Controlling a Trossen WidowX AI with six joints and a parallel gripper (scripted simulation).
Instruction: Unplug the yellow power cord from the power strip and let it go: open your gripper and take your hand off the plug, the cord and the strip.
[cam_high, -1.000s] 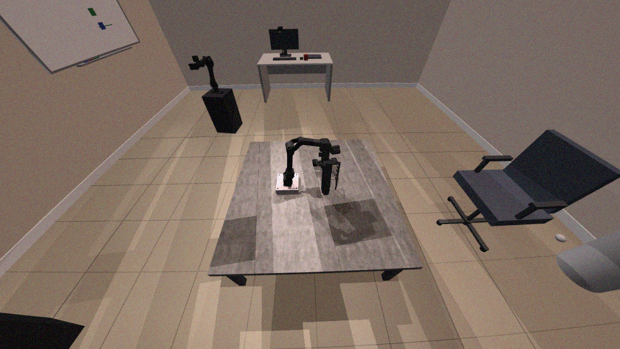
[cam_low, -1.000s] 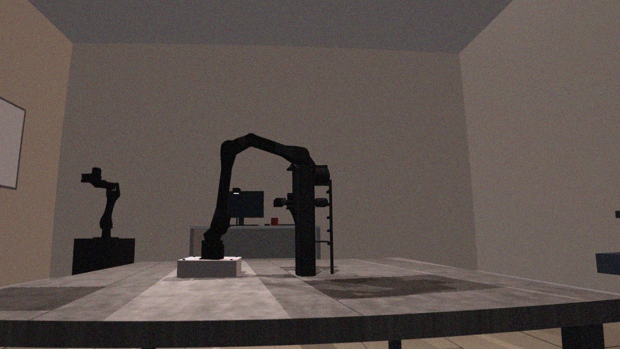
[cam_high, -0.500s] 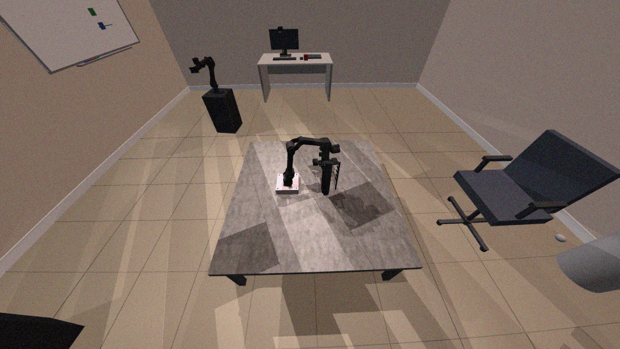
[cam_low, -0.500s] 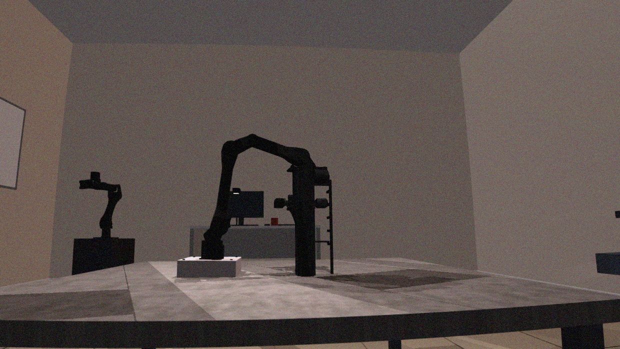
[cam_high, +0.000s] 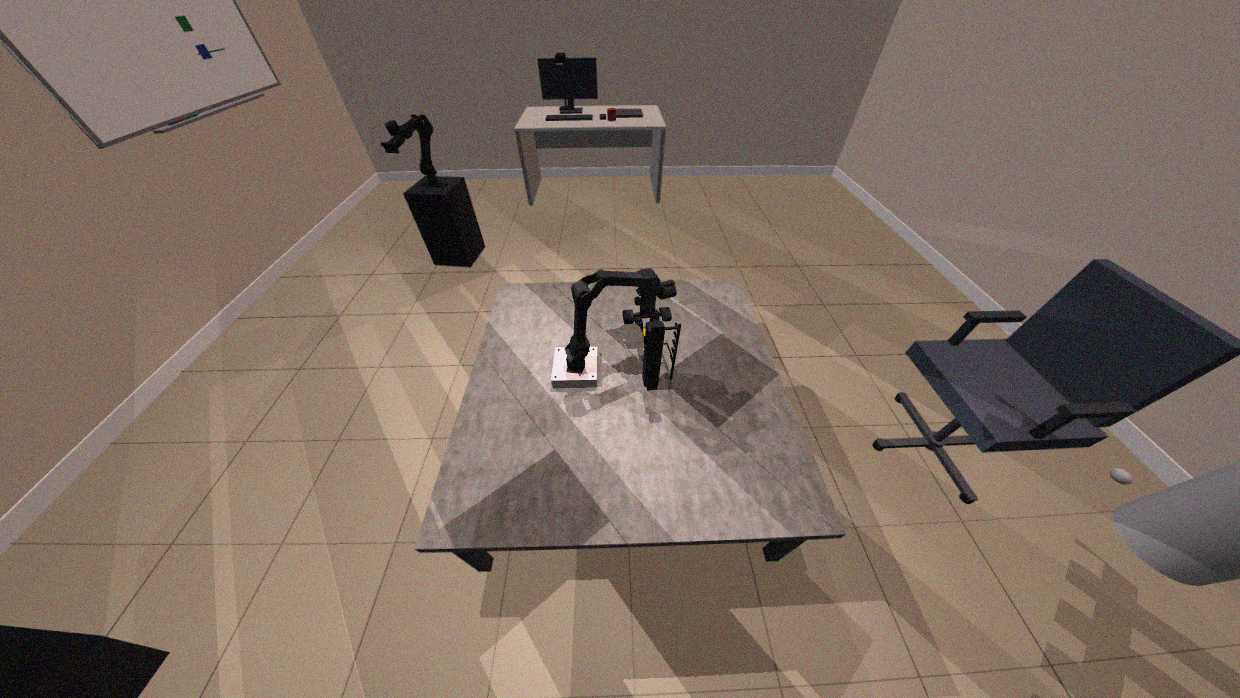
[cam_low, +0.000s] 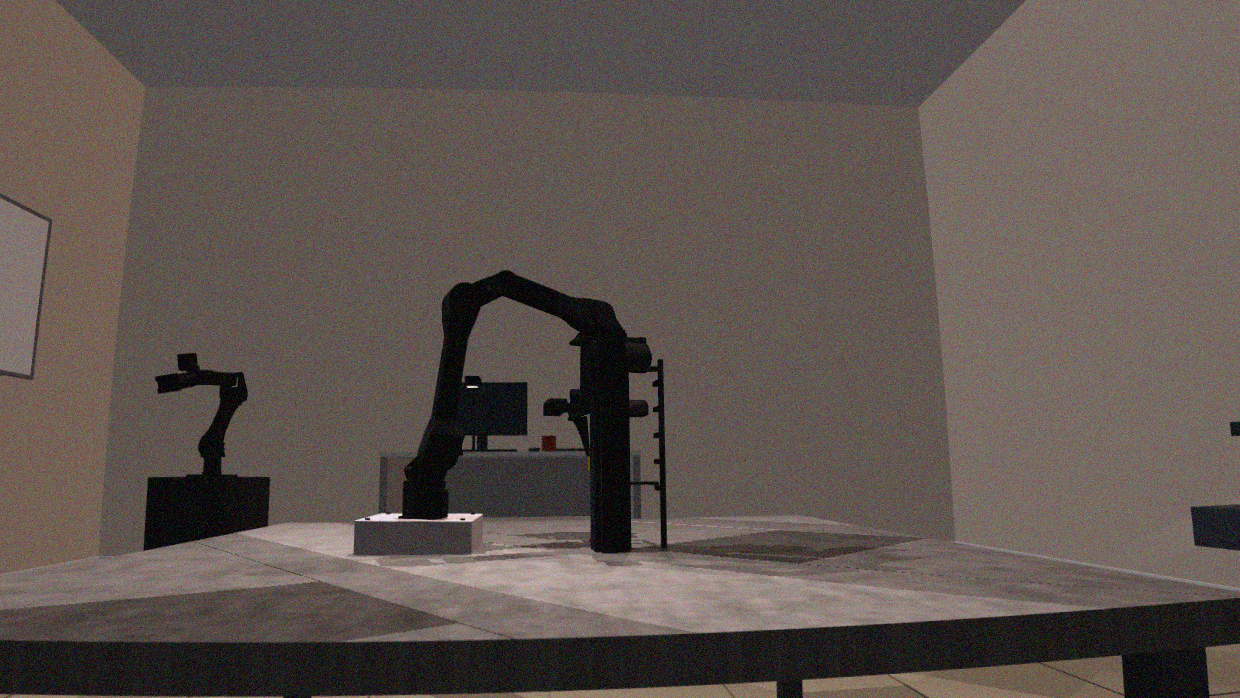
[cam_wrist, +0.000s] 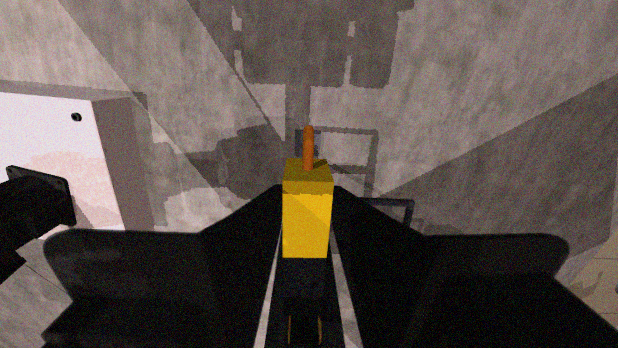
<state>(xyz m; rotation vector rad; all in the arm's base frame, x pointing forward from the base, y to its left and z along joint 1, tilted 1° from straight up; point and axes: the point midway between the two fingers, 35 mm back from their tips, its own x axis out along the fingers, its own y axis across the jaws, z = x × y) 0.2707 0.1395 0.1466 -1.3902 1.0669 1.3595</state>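
In the wrist view the gripper (cam_wrist: 307, 225) is clamped on the yellow plug (cam_wrist: 307, 212), its two black fingers pressed against the plug's left and right faces. The plug is a yellow block, and an orange cord stub (cam_wrist: 308, 147) rises from its far end, pointing away from the camera toward the grey table (cam_wrist: 475, 75) below. Two thin metal prongs show at the bottom edge of this view, in the dark slot between the fingers (whether they belong to the plug cannot be told from here).

From the top view the arm (cam_high: 607, 281) arches from its white base plate (cam_high: 576, 368) over to the tall black power strip (cam_high: 651, 351), which stands upright on the table (cam_high: 624, 468) just right of the base. A thin black rack (cam_high: 674, 346) stands beside the strip on its right. A speck of yellow shows at the top of the strip, under the wrist.

In the exterior view the strip (cam_low: 610, 450) is a dark column and the arm's wrist sits at its upper end; only a sliver of the plug shows at the column's left edge
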